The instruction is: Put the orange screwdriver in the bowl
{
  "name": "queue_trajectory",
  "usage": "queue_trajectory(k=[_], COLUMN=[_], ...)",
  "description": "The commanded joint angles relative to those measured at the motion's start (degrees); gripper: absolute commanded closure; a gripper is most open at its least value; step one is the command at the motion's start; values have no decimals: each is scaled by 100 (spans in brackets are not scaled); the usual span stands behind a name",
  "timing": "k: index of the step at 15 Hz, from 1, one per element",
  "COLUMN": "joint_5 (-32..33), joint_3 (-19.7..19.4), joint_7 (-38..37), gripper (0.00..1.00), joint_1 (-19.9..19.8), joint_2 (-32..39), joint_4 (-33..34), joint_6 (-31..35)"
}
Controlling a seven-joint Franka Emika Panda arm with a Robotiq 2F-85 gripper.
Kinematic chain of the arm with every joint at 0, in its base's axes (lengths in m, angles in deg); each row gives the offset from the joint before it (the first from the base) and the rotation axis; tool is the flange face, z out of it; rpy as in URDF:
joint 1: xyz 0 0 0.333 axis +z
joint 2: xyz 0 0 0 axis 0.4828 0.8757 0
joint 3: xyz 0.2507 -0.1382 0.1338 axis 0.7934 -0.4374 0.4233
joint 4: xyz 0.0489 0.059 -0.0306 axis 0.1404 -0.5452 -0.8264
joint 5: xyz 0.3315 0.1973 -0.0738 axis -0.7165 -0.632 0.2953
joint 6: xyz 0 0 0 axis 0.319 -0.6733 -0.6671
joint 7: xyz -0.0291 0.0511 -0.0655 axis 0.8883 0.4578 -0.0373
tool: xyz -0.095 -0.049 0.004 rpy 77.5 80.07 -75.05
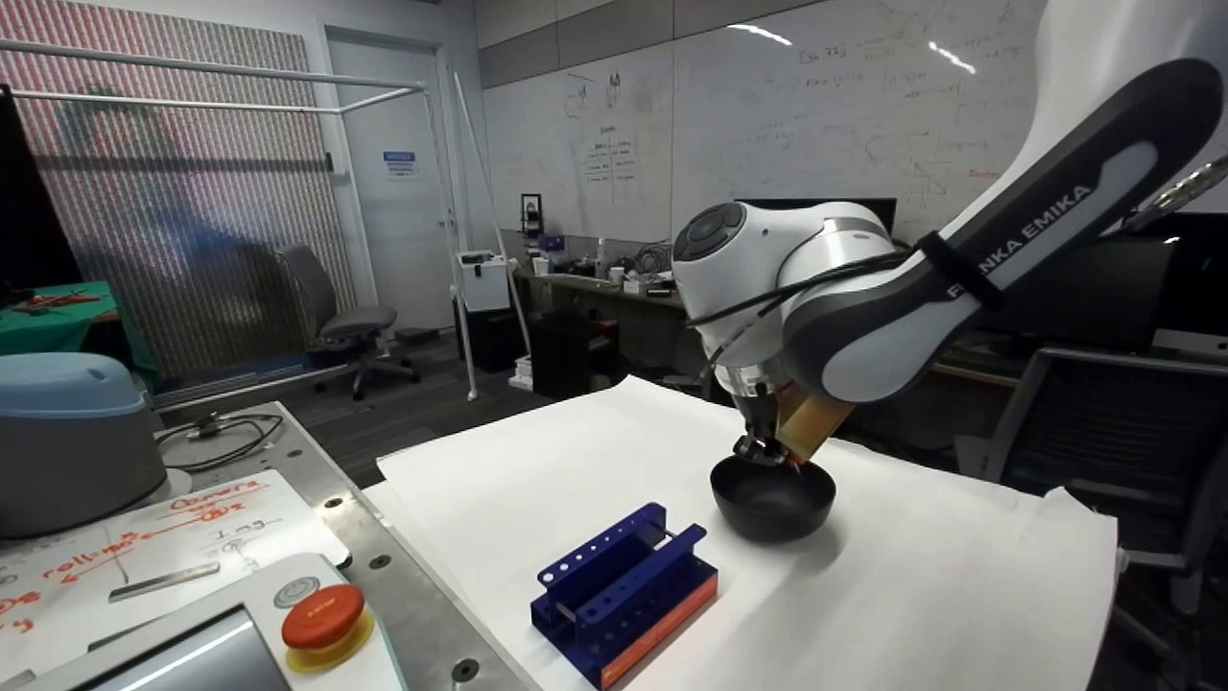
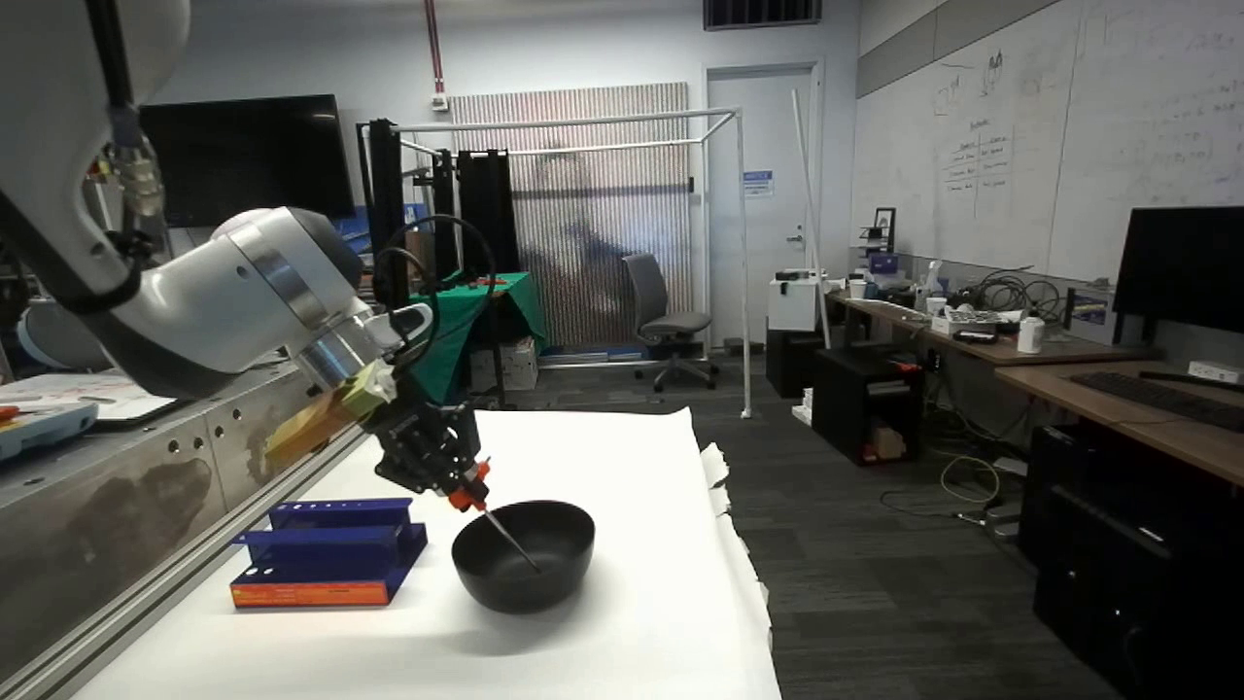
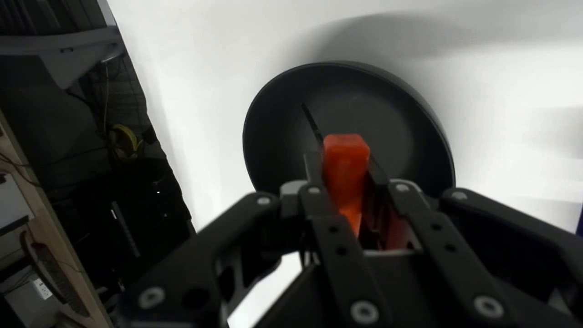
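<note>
The black bowl [image 1: 772,507] stands upright on the white-covered table and also shows in an exterior view [image 2: 525,583] and the wrist view [image 3: 387,123]. My gripper [image 2: 468,478] is over the bowl's rim area, tilted, and also shows in the wrist view [image 3: 345,171]. Its fingers are shut on the handle of the orange screwdriver [image 3: 346,155]. The screwdriver's thin shaft [image 2: 511,539] slants down into the bowl. I cannot tell whether the tip touches the bowl. In an exterior view the gripper [image 1: 763,449] hides most of the screwdriver.
The blue rack [image 1: 624,595] with an orange side strip stands beside the bowl, also in an exterior view [image 2: 326,556]. A metal bench edge [image 1: 422,595] borders the white sheet [image 1: 537,470]. A yellowish block [image 1: 814,422] is fixed at the wrist.
</note>
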Motion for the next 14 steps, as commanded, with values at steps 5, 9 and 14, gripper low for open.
queue_trajectory(k=[5,9,14], joint_5=[-123,-792,-2483], joint_3=[35,205,453], joint_7=[-148,325,2091], gripper=[31,1,0], joint_1=[-31,-224,-549], joint_2=[134,-305,-1378], joint_4=[152,-189,-955], joint_6=[64,504,1000])
